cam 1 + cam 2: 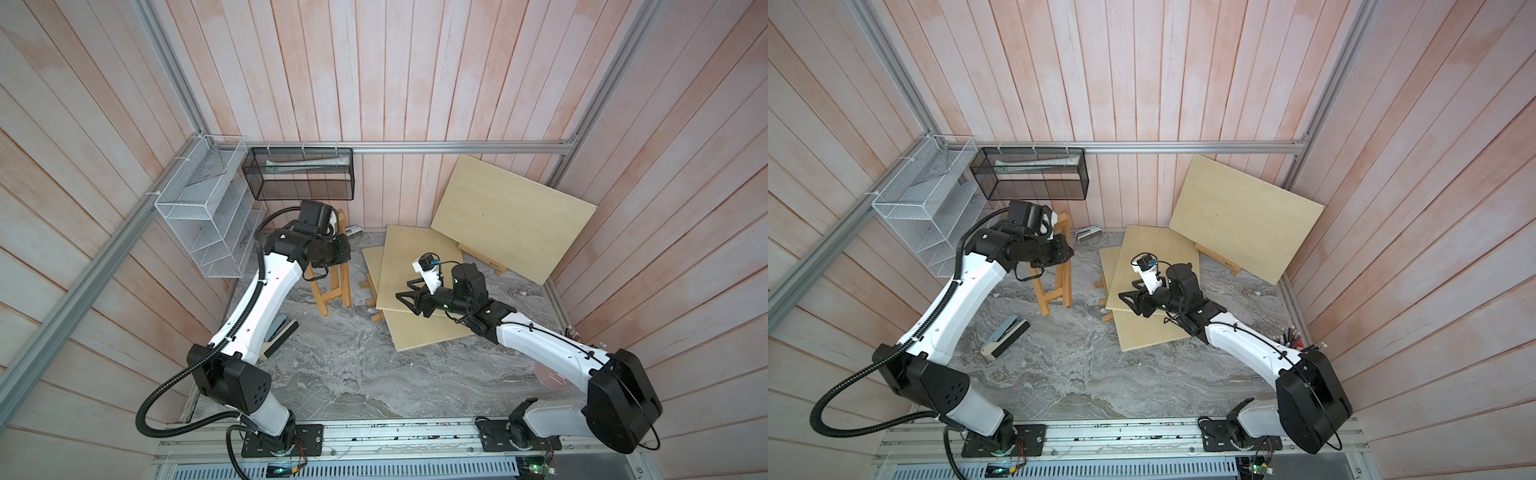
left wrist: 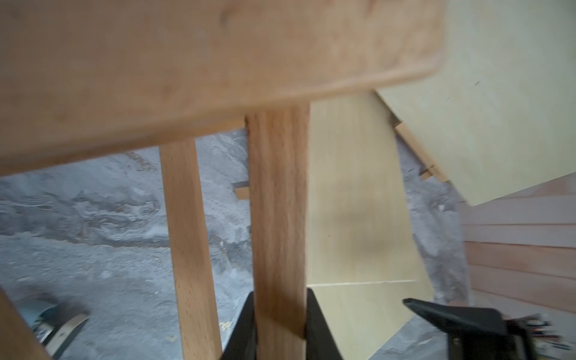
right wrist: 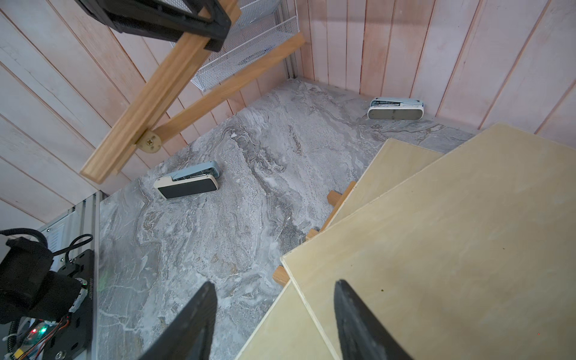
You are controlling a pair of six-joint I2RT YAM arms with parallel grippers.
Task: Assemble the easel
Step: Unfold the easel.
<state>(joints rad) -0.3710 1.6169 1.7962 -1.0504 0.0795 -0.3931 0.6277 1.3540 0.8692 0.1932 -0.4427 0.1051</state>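
Easel frame point(image 1: 344, 282) leaned near the table's point(image 1: 353, 374) back-left corner, our left gripper point(image 2: 280, 308) clamped on one leg, while we held our right gripper point(image 3: 275, 283), jaws apart, well off over the boards point(image 3: 436, 249).

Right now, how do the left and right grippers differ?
The left gripper is shut on a leg of the easel, while the right gripper is open and holds nothing. The left gripper is toward the back left, at the easel; the right gripper hangs over the edge of the stacked boards. Both are black with tapered fingers.
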